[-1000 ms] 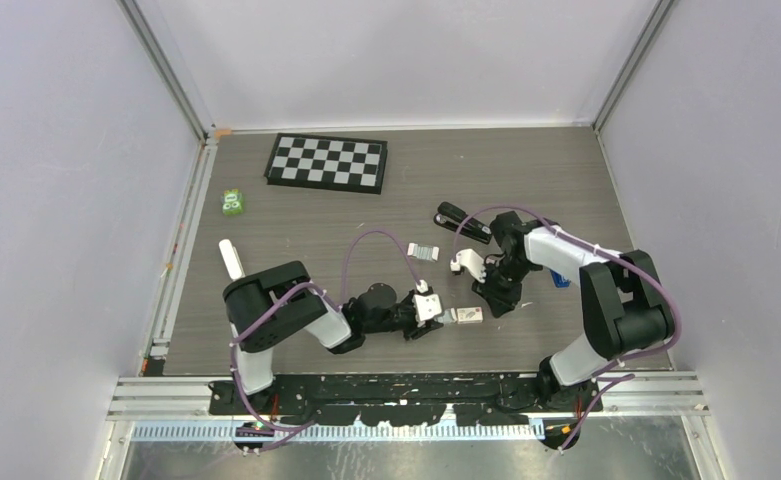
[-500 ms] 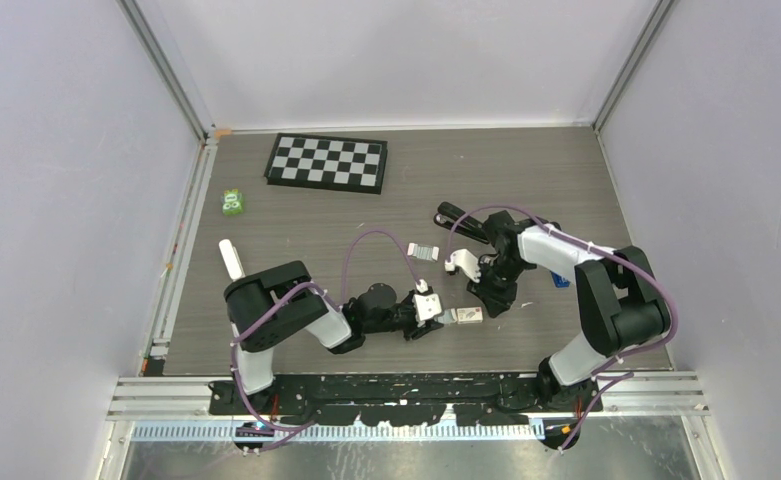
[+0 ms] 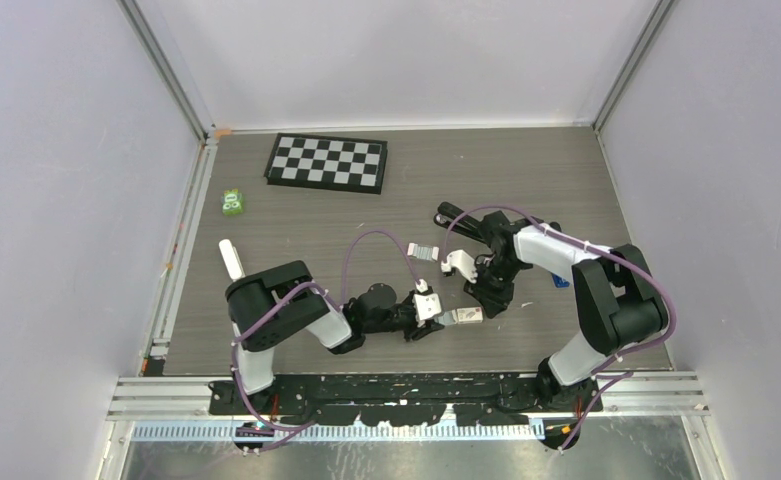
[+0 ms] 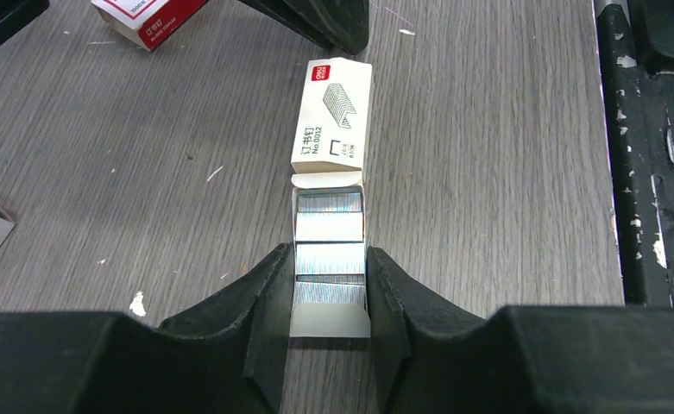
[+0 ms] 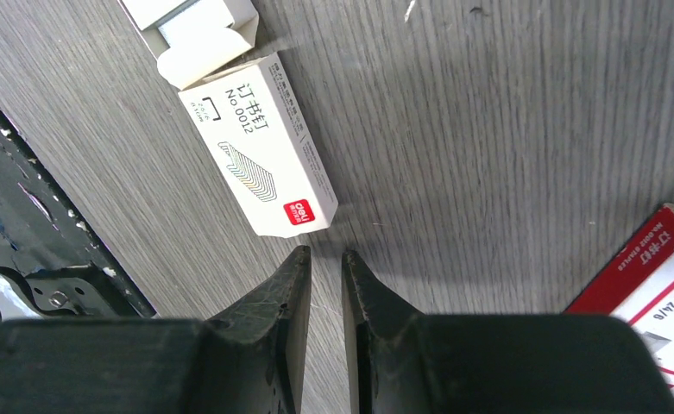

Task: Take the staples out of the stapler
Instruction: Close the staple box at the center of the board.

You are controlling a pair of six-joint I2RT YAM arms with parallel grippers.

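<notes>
Two risks: left gripper (image 4: 329, 297) pinches the staple tray (image 4: 330, 226) pulled from its white sleeve (image 4: 331, 114), right gripper (image 5: 324, 259) nearly closed, empty beside that sleeve, stapler (image 3: 463, 218) beyond it untouched—bump spills staples.

Two black jointed arms, white link covers, looping purple cables, matte black wedge-shaped jaws

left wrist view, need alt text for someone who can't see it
The left end effector grips the slid-out tray of staples of a small white staple box lying on a grey wood-grain table. A red and white box lies at the top left.
</notes>
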